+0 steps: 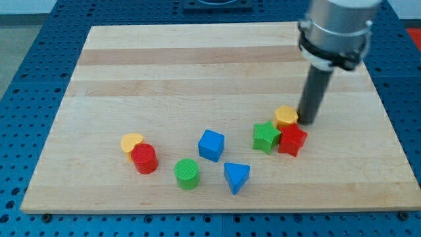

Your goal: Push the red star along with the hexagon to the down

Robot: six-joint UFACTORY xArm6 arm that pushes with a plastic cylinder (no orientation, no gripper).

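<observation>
The red star [292, 139] lies at the board's lower right. The yellow hexagon [286, 117] sits just above it and touches it. A green star [266, 137] touches the red star's left side. My tip [307, 122] rests on the board just right of the yellow hexagon and just above the red star's upper right corner, very close to both.
A blue cube [211, 145], a blue triangle [236, 176] and a green cylinder [187, 174] lie left of the group. A yellow heart [131, 142] and a red cylinder [144, 158] sit at the lower left. The wooden board [197, 66] rests on a blue perforated table.
</observation>
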